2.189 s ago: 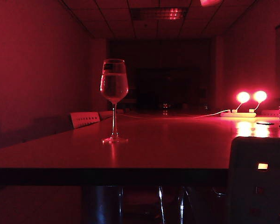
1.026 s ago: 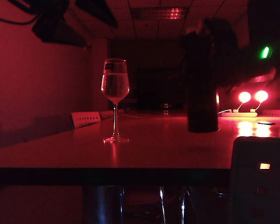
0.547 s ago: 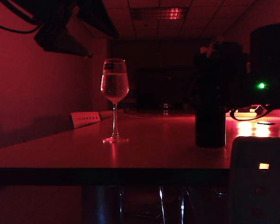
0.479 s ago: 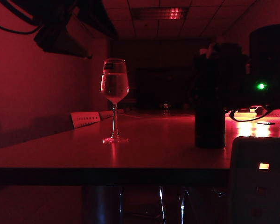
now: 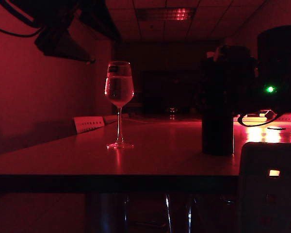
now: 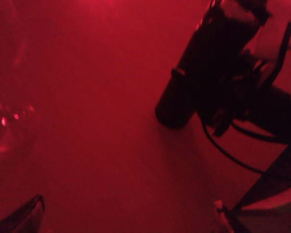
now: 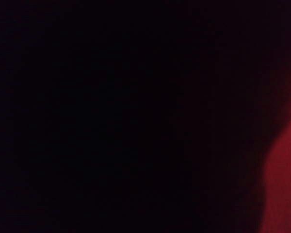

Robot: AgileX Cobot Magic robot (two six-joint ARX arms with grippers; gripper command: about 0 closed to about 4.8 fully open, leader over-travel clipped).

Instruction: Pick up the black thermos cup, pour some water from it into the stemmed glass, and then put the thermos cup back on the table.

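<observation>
The black thermos cup [image 5: 217,104] is standing upright on the worktop [image 5: 160,155], right of centre, well apart from the stemmed glass [image 5: 119,90] on the left, which is already holding water. The right hand [image 5: 254,85] is sitting against the cup's upper body; it looks wrapped around it, though in this dim red light I cannot tell how firmly it is gripping. Its own camera is showing almost pure black, the cup filling the view. The left hand [image 6: 126,213] is hanging high over the left of the worktop, jaws wide apart and carrying nothing.

Judging the handling: that cup is looking rigid, smooth and fairly weighty with liquid inside, so a hold around the mid-to-upper barrel, below the flip lid, should be serving best. The glass is looking fragile and top-heavy on its thin stem, so it is wanting no knocks.

Counting: one thermos cup, one stemmed glass, two glowing lamps [image 5: 254,119] at the back.
</observation>
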